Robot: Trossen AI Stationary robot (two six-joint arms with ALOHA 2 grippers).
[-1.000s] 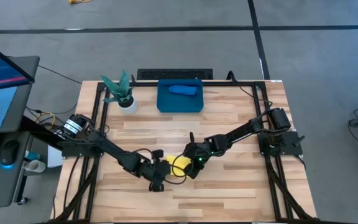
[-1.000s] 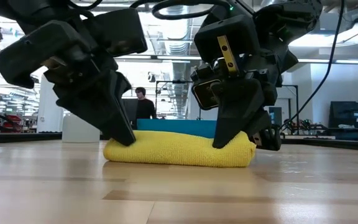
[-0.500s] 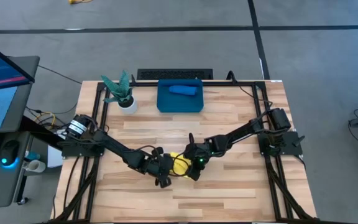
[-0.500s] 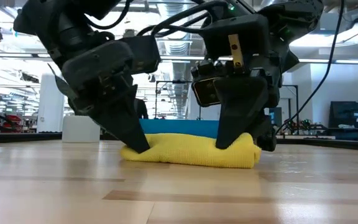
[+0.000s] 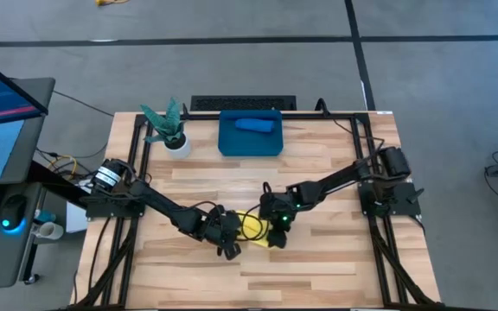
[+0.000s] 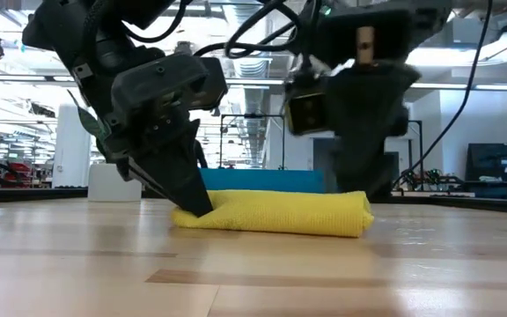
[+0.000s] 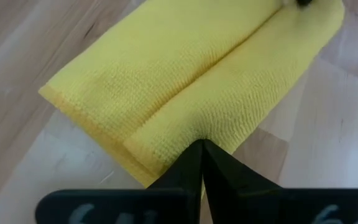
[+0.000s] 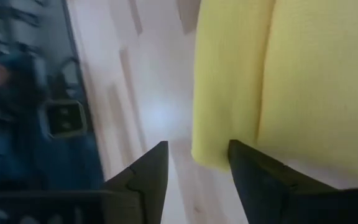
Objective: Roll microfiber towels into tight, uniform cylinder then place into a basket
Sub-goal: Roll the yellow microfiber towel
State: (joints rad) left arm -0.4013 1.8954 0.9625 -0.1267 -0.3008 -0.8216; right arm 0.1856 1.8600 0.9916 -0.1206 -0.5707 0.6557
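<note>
Yellow towel (image 6: 275,212), already rolled into a low cylinder, is found lying on the tabletop (image 5: 318,164) toward its front middle, between the two arms. In the low view its long axis is seen running across the picture, with both ends shown; in the high view only a small part of it (image 5: 251,226) is visible, since both arms cover it.

The left end effector (image 6: 194,203) is shown with its fingers pressed together, their tips set against the left end of the roll; the left wrist view confirms the closed tips meeting at the fold of the cloth (image 7: 197,81). The right end effector (image 8: 197,165) is seen with its fingers apart, at the roll's other end, one edge of the cloth (image 8: 260,74) lying between them without being clamped.

The high view shows the basket (image 5: 251,145) at the far edge of the tabletop, with the blue towel (image 5: 255,124) lying in it, and a potted plant (image 5: 170,130) just beside it.
</note>
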